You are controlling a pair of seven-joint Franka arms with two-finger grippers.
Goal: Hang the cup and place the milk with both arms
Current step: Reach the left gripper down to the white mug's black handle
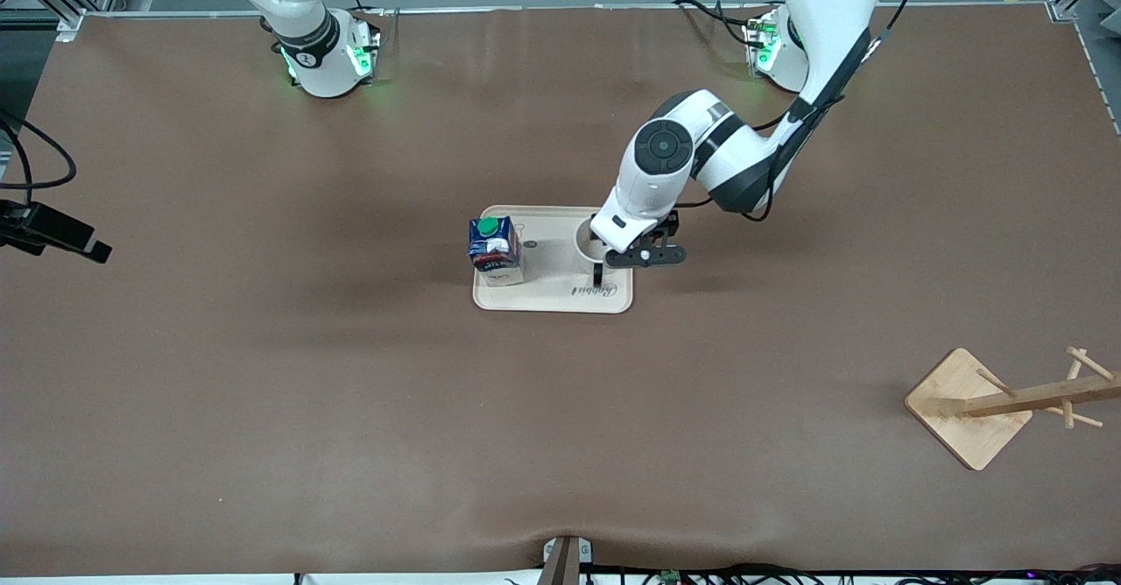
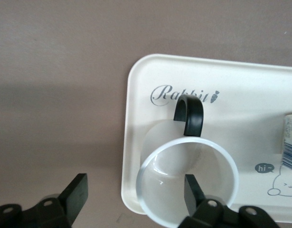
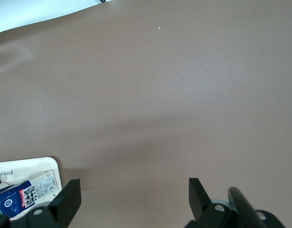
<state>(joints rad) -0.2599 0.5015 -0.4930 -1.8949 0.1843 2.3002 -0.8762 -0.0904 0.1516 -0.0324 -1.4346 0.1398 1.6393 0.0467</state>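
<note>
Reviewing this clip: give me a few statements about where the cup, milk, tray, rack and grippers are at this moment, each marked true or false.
1. The cup stands upright on the tray. True.
2. The milk lies tipped over on the bare table. False: it stands upright on the tray, at the end toward the right arm.
3. The left gripper is open at the cup, one finger inside the rim and one outside it. True.
4. The cup already hangs on the wooden rack. False: the rack's pegs are bare, and it stands apart from the tray, nearer the front camera, toward the left arm's end.
5. The right gripper holds the milk. False: it is open over bare table, with nothing between its fingers.
</note>
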